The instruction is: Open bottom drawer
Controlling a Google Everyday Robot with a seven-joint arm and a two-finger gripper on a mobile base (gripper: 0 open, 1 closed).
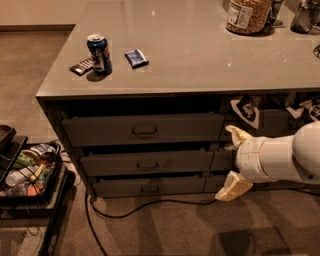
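The bottom drawer [147, 187], lowest in the stack under the grey counter [200, 55], runs left to right, its slim dark-grey front and small centre handle facing the camera; beside its right end the gripper [225, 163] hangs, fingers spread wide, empty.

Gripper [233, 160], fingers spread, is sitting before the right-hand drawers [272, 122], its white arm [280, 157] blocking your view of their fronts | arm is running off right edge | jar [247, 15] is being cropped at top | black tray [30, 198] at left
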